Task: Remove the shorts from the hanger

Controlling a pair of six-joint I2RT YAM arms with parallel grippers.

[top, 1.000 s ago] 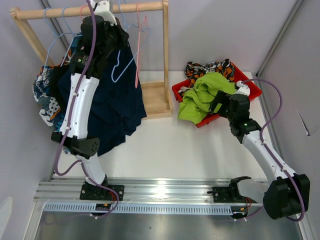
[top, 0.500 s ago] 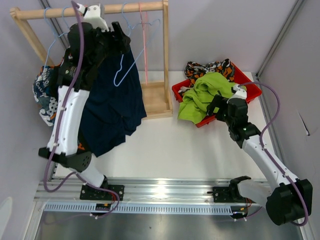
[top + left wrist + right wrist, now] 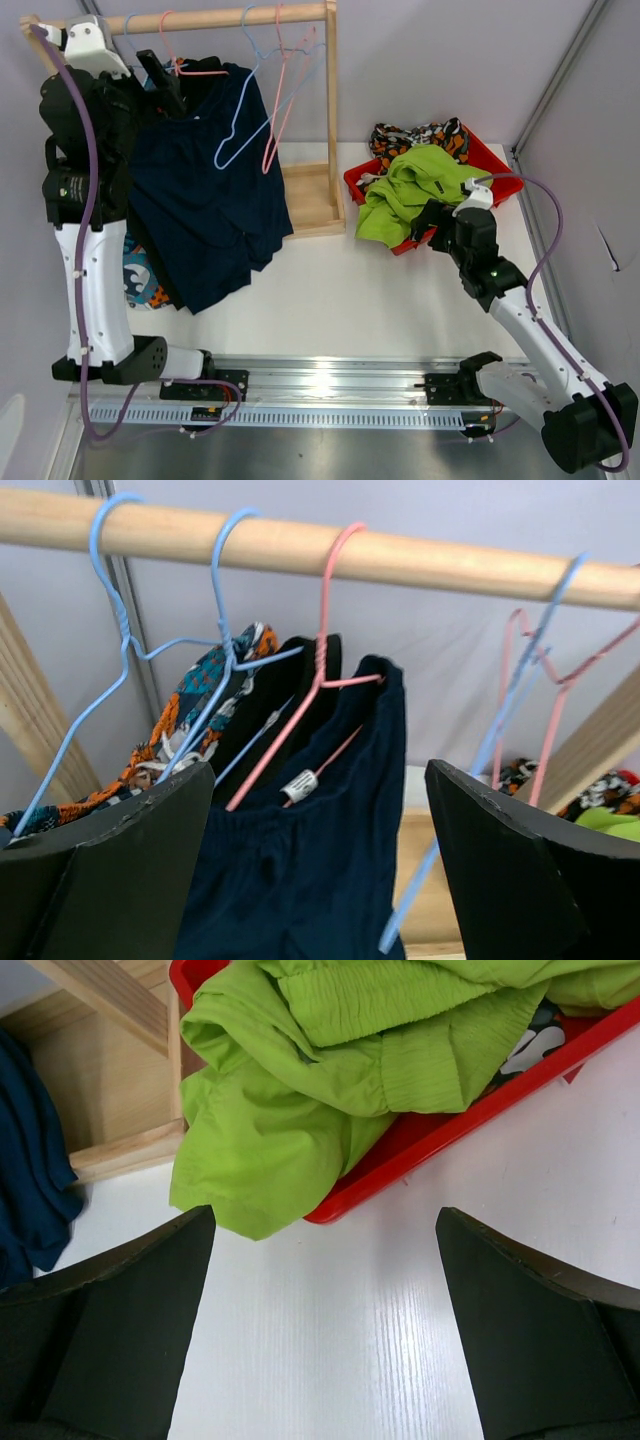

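Shorts of dark navy [image 3: 300, 900] hang on the pink hanger [image 3: 321, 630] at the wooden rail [image 3: 420, 562], before the left gripper [image 3: 158, 75], spread and empty, while the right gripper [image 3: 322, 1290], spread and empty too, hovers beside lime green shorts [image 3: 300, 1090] spilling from the red tray [image 3: 430, 1132].

— What sort of place is this?
— A robotics lab cell. A left arm [image 3: 85, 260] and a right arm [image 3: 530, 325] are bolted to an aluminium rail [image 3: 330, 382] edging a white surface [image 3: 340, 290], boxed in by plain pale walls [image 3: 430, 60].
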